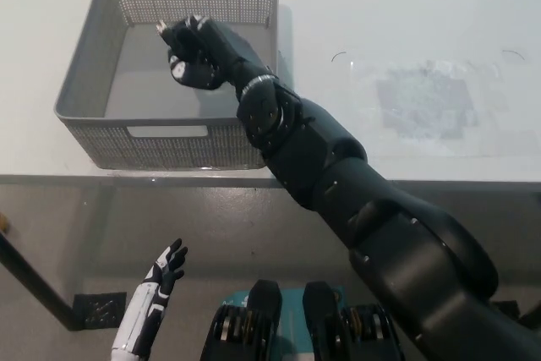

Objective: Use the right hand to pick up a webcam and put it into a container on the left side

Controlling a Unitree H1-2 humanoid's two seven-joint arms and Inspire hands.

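1 black right hand (196, 53), clenched around a dark webcam (179, 67), hangs over the grey basket (84, 90) at upper left for dropping, while the white left hand (162, 270) idles splayed at lower left.

We are holding black right hand (196, 54), fingers curled around webcam (177, 68), over grey basket (84, 82); white left hand (161, 281) hanging low, fingers apart.

container (250, 139): I see grey perforated plastic, matt, below my right hand (196, 55).
table (406, 6): smooth white, faint sheen.
right hand: black plastic shell, slightly glossy.
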